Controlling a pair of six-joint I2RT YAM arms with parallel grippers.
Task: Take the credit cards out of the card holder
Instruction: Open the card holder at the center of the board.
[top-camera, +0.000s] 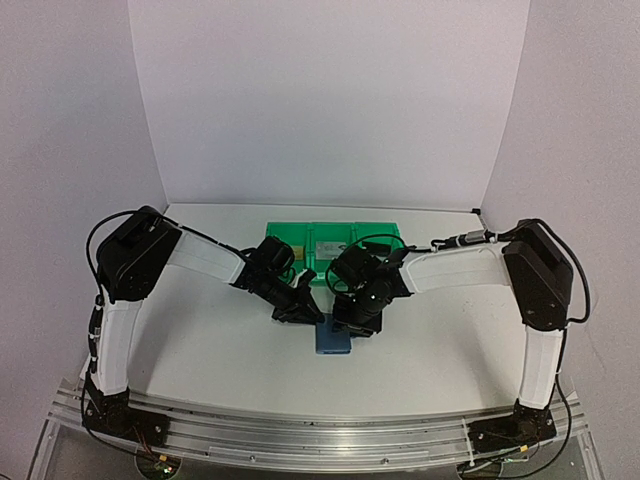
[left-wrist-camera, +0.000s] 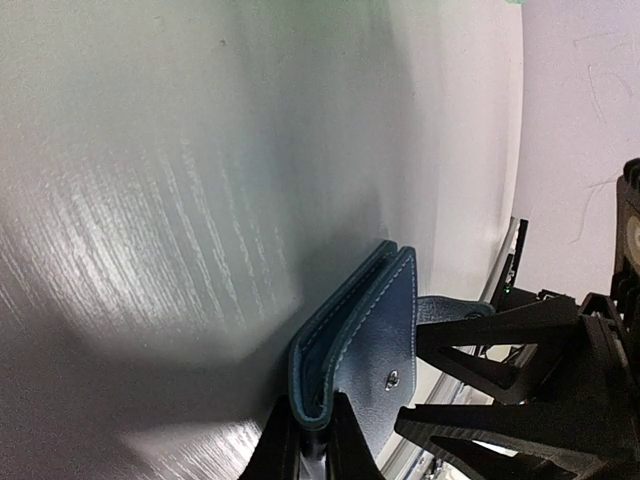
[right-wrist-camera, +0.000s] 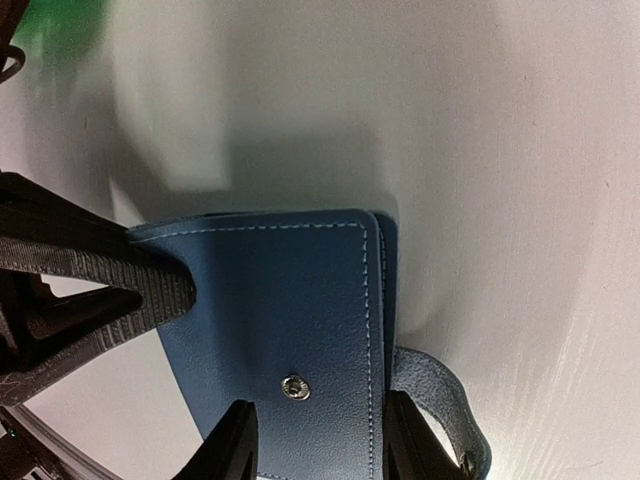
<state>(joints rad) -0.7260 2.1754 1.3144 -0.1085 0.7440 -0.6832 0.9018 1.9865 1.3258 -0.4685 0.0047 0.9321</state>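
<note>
The blue wallet (top-camera: 331, 343) lies folded on the white table (top-camera: 215, 340), at the middle and nearer the front edge than the back wall. Both arms crowd in over it from either side, and in the top view their black heads cover only its back part.

The left gripper (top-camera: 308, 314) is pinched narrow on the wallet's edge. Its wrist view shows the left gripper (left-wrist-camera: 312, 428) with the rounded fold of the wallet (left-wrist-camera: 350, 345) held between its two fingers. The right gripper (top-camera: 352, 326) stands part open above the wallet. From its own camera the right gripper (right-wrist-camera: 318, 428) has one finger over the blue face and the other at the open edge, and I cannot tell whether they press on it.

Behind the grippers, near the back wall, sits a row of green bins (top-camera: 290, 234), well apart from the wallet. The table to the left, to the right and in front of the wallet is bare.

Only the wrist views show the metal snap stud (right-wrist-camera: 294, 386) on the face and the strap (right-wrist-camera: 447, 402), which hangs loose to one side. The right wrist view also shows a ribbed left finger (right-wrist-camera: 105, 285) touching the wallet's far edge. The wallet's inside is hidden in every view.
</note>
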